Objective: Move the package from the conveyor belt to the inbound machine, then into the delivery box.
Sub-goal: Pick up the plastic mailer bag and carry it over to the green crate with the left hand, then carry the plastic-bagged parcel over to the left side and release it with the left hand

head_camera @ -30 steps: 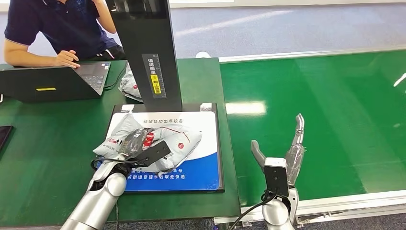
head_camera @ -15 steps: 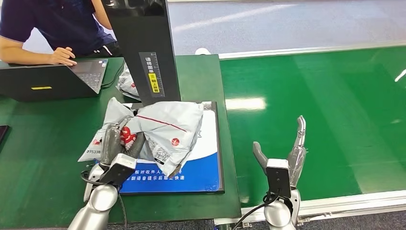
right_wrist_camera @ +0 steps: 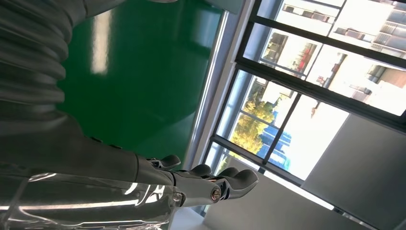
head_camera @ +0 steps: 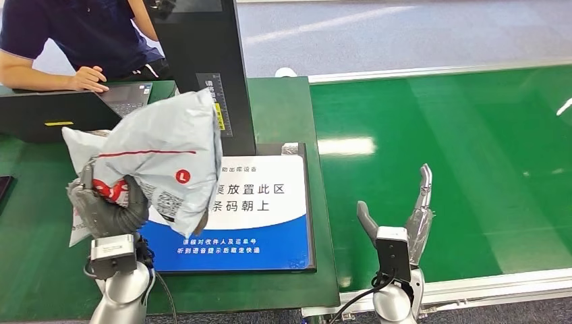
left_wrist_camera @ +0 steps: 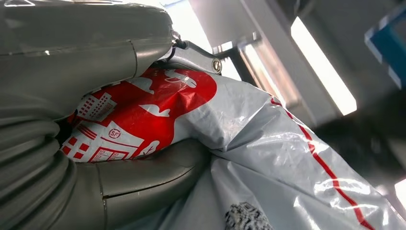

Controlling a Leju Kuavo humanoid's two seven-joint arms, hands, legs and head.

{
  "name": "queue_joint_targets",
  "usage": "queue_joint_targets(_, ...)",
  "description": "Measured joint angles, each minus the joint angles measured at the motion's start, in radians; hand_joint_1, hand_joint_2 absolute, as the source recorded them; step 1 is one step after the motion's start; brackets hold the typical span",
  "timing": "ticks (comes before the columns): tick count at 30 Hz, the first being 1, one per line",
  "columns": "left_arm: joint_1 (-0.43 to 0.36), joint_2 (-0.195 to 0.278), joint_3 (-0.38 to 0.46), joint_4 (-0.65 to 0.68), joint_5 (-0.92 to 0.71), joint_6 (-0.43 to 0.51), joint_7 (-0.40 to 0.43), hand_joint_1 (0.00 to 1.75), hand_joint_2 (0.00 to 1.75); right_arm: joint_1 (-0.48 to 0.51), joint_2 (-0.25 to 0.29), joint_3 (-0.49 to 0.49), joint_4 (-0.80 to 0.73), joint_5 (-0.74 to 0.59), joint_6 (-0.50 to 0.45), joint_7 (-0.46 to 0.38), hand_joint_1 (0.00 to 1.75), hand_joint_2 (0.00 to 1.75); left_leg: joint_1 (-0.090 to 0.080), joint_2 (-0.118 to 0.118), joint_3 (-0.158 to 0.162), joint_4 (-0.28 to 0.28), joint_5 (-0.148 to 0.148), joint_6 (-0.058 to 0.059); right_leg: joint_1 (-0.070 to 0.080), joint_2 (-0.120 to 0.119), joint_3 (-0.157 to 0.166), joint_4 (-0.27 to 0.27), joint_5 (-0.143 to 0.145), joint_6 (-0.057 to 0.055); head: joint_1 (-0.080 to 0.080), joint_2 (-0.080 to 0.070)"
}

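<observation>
Left hand (head_camera: 108,206) grips the limp package (head_camera: 162,158) by one corner above the inbound machine's pad (head_camera: 260,229), right hand (head_camera: 398,223) open, empty; slack bag may slip or snag the machine's post (head_camera: 202,67).

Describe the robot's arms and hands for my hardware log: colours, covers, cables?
Both arms are silver tubes. The left hand and right hand have grey ribbed covers, thick grey thumbs and darker fingers. A boxy camera module sits at each wrist, black on the right, with black cables looping beside it.

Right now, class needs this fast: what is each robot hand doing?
Left robot hand: holding the grey plastic mailer package with red print, lifted off the pad.
Right robot hand: open, empty.
</observation>
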Motion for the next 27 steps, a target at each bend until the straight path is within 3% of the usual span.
queue_joint_targets(11,-0.062,-0.003,0.173,-0.002,0.007,0.083,0.091,1.75,1.75,0.017,0.004,0.000,-0.014,0.028,0.000,-0.007,0.00,1.75,0.000,0.000,0.000,0.000,0.000,0.000,0.000,0.000,0.000,0.000,0.000,0.000,0.000,0.000)
queue_joint_targets(15,-0.139,-0.018,0.308,0.050,-0.187,0.083,0.100,1.75,1.75,0.021,0.010,0.000,-0.017,0.039,0.000,-0.007,0.00,1.75,0.000,0.000,0.000,0.000,0.000,0.000,0.000,0.000,0.000,0.001,0.000,0.000,0.000,0.000)
queue_joint_targets(19,-0.235,-0.045,0.508,0.133,-0.377,0.083,0.108,1.75,1.75,0.023,0.018,0.000,-0.020,0.054,0.000,0.000,0.00,1.75,0.000,0.001,0.001,0.000,0.000,0.000,0.000,0.001,0.000,0.001,0.000,0.000,0.000,0.000)
queue_joint_targets(22,-0.275,-0.049,0.608,0.190,-0.388,0.083,0.103,1.75,1.75,0.025,0.022,0.000,-0.020,0.058,0.000,0.001,0.00,1.75,0.000,0.002,0.000,0.000,0.001,-0.001,0.001,0.002,-0.001,0.001,0.000,0.000,0.000,0.000)
queue_joint_targets(27,-0.307,-0.056,0.685,0.242,-0.406,0.083,0.101,1.75,1.75,0.025,0.025,0.000,-0.020,0.058,0.000,0.001,0.00,1.75,0.001,0.002,-0.001,0.000,0.001,-0.001,0.001,0.002,-0.001,0.001,0.000,0.000,0.000,0.000)
